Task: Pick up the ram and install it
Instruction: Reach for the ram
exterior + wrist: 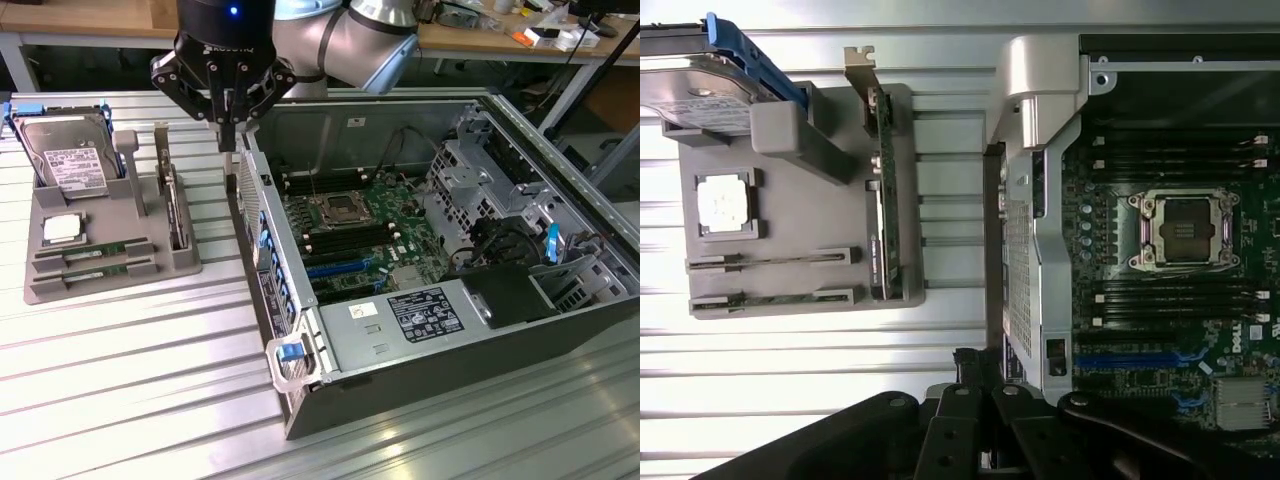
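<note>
Edgewise, thin green ram [95, 251] in tray [110, 284]

Probably a lab, slatted metal table [120, 400], opened computer case [400, 392], cluttered workbenches [470, 40] behind

Both ram sticks [778, 262] in the gray holder [815, 225], next to the CPU chip [725, 203]. Gripper [973, 368] closed, beside the computer case [1025, 120] wall.
</note>
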Motion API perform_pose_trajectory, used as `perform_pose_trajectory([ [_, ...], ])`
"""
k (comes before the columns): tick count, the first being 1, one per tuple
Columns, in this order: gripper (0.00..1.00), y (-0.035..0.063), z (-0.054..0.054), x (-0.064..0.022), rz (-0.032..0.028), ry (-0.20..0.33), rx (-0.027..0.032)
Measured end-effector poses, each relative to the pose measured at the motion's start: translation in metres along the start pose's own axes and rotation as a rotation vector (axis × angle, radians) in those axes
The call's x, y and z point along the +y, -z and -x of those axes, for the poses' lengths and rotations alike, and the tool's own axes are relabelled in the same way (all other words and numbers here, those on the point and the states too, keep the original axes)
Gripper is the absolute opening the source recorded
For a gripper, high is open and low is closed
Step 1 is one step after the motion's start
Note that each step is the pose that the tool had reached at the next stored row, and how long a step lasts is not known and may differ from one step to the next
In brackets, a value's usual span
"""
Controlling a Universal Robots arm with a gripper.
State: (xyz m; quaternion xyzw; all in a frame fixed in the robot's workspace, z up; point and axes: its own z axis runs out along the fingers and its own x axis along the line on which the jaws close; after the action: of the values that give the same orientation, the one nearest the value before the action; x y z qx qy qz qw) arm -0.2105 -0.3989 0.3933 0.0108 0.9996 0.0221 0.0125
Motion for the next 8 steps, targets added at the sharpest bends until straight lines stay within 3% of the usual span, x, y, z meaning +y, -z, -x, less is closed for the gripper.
perform_pose_trajectory([
  [8, 0.11, 0.0003, -0.013, -0.0003, 0.0, 0.0, 0.0],
])
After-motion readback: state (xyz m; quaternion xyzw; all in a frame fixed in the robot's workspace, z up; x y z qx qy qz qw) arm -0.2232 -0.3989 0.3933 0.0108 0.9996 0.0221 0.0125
